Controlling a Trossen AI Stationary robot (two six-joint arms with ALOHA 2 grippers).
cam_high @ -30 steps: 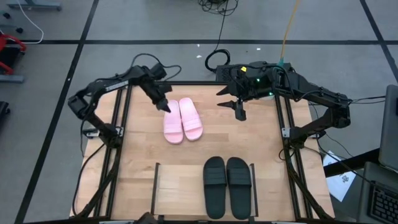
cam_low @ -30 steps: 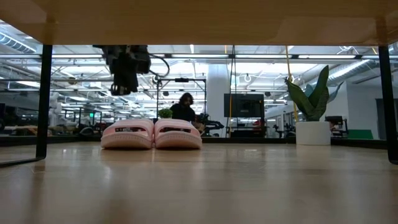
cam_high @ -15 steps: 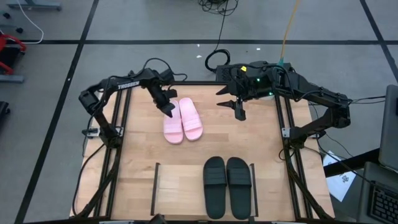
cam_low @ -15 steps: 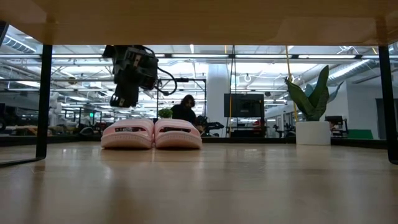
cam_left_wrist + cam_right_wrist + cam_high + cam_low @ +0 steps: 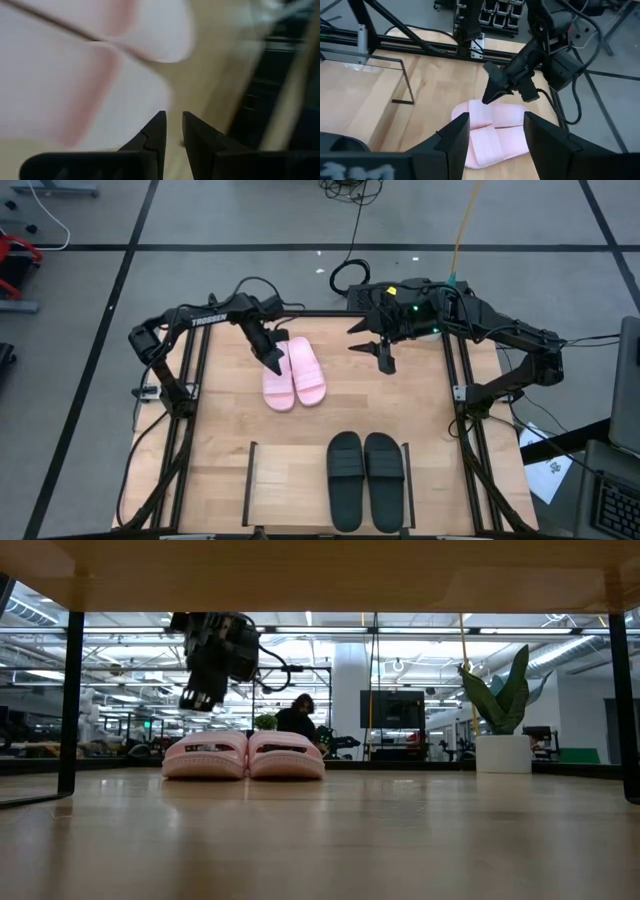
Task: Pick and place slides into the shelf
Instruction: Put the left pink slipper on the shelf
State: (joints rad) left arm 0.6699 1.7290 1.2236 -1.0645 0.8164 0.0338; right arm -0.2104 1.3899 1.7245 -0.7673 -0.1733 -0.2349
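Observation:
The pale pink slides (image 5: pixel 293 373) lie side by side, soles down, on the wooden table toward its far side; they also show in the low view (image 5: pixel 245 755). My left gripper (image 5: pixel 272 363) hangs just above the far left part of the left pink slide (image 5: pixel 75 75). It slants down, its fingers (image 5: pixel 173 120) are a narrow gap apart, and it touches nothing. My right gripper (image 5: pixel 385 360) waits open in the air to the right of the pink pair. The black slides (image 5: pixel 365 480) lie on the right half of the shelf (image 5: pixel 285 480) at the near edge.
The shelf's thin black rails (image 5: pixel 250 470) (image 5: pixel 407 470) stand up at its two ends. Black frame bars (image 5: pixel 195 380) (image 5: pixel 455 380) run along the table's left and right sides. Cables (image 5: pixel 350 275) lie beyond the far edge. A person sits far behind the table (image 5: pixel 296 715).
My left gripper has sunk toward the left pink slide and moved a little toward the table's near and right edges. Its wrist has rolled and it tips more steeply. The gap between its fingers is the same, and the slides have stayed in place.

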